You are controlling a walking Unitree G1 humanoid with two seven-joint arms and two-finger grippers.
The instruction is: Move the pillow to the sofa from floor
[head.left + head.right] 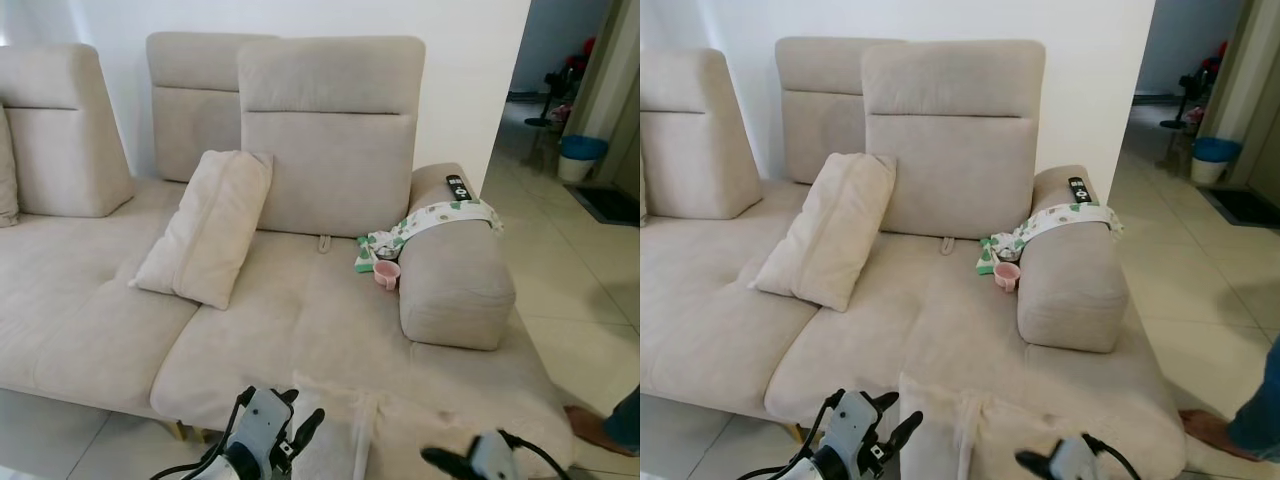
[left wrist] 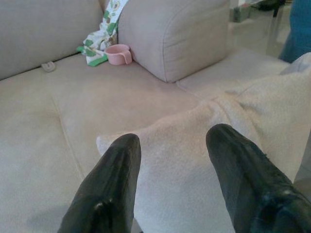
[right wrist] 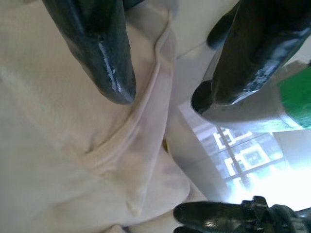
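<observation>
A cream fuzzy pillow lies on the front edge of the beige sofa, at the bottom of the eye views. My left gripper is at its left edge. In the left wrist view the left gripper is open, with the pillow lying between and beyond the two fingers. My right gripper reaches in from the right over the near edge of the pillow. The right wrist view shows the right gripper open against the pillow's seam.
A second beige pillow leans on the backrest. A bolster armrest carries a green-patterned cloth and a remote, with a pink cup beside it. A person's foot stands on the tiled floor at right. A blue bin stands far right.
</observation>
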